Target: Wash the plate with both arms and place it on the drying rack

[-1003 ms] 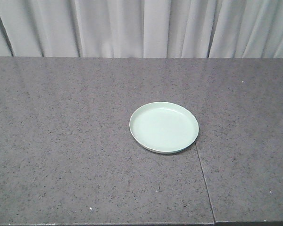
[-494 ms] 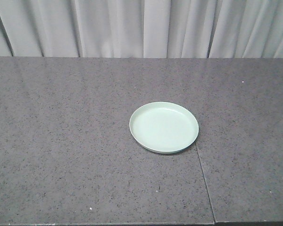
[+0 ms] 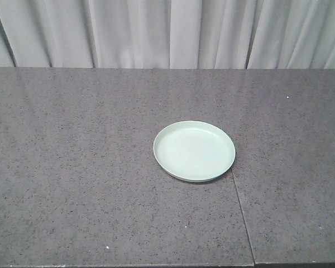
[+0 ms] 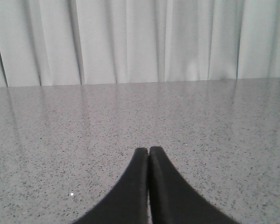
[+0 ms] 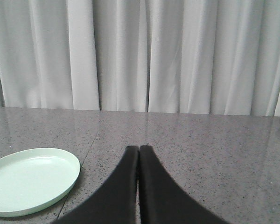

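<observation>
Right, nothing of the washing is under way here: the plate (image 3: 194, 151) lies flat and alone on the grey speckled counter (image 3: 72, 167), a touch right of centre in the front view, its near-right rim just at the seam (image 3: 241, 218) between two slabs, and no arm reaches into that view at all. Grasp, wash and racking are all left to do, by my reading, and the drying rack shows in no view. Over to the wrists: the left gripper (image 4: 149, 150) has its two black fingers pressed together, holding nothing, with only bare counter and the white curtain (image 4: 130, 42) ahead of it, no plate there. The right gripper (image 5: 139, 148) is likewise closed tip to tip and empty, but its camera does catch the plate, low to its left, well apart from the tips. The right arm looks better placed for first contact.
</observation>
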